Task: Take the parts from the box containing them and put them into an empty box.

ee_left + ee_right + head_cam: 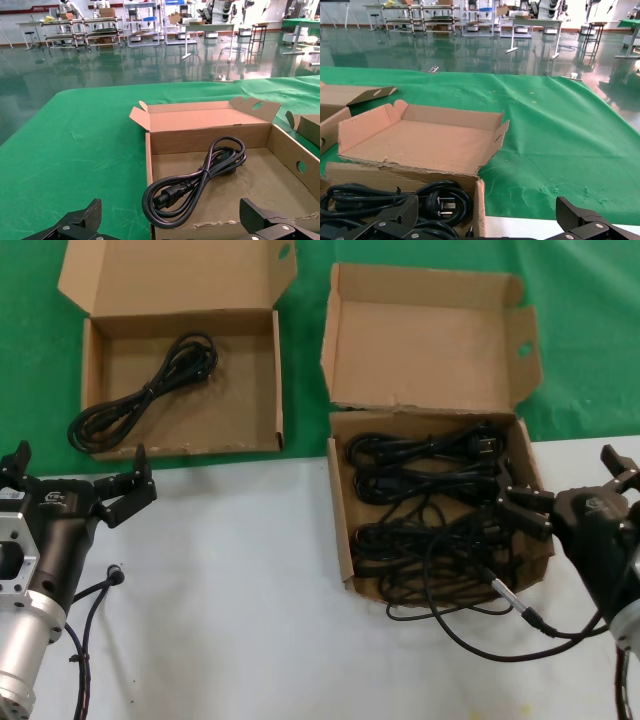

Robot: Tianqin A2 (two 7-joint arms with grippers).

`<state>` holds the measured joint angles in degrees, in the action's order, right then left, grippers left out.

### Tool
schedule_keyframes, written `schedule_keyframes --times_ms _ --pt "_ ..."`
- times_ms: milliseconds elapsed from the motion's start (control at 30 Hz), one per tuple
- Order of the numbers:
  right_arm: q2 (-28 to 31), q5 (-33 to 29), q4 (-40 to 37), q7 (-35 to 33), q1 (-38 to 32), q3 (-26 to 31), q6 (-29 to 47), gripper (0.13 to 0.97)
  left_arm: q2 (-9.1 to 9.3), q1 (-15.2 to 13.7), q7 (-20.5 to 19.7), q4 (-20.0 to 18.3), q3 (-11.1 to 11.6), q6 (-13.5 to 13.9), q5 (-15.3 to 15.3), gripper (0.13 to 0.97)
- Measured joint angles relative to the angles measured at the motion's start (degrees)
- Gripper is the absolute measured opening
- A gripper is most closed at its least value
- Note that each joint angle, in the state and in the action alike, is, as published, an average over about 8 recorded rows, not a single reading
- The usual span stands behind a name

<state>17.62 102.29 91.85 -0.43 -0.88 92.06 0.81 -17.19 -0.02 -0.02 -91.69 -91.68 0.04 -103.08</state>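
Note:
The narrow box (pixel 341 530) with the flapped lid (pixel 425 340) holds several black power cords (pixel 430 500). The wide box (pixel 262 370) with the flat lid holds one cord (pixel 150 390), and part of this cord hangs over the box's front corner. My right gripper (pixel 570 485) is open and empty and straddles the narrow box's right wall (pixel 479 205). One finger (pixel 395 220) is over the cords (pixel 435 200). My left gripper (pixel 80 468) is open and empty, just in front of the wide box's front left corner, facing the single cord (pixel 200 180).
Both boxes stand where the green cloth (pixel 580 330) meets the white table top (pixel 250 590). The robot's own grey-tipped cable (pixel 505 595) loops on the white surface in front of the narrow box. Another arm cable (pixel 100 600) hangs by the left arm.

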Motion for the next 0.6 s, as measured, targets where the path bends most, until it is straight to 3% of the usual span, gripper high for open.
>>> schedule_keyframes --times_ms 600 --pt "0.00 0.00 0.00 0.00 0.00 0.00 0.00 0.966 0.00 0.00 0.00 0.00 0.00 0.00 0.00 0.966"
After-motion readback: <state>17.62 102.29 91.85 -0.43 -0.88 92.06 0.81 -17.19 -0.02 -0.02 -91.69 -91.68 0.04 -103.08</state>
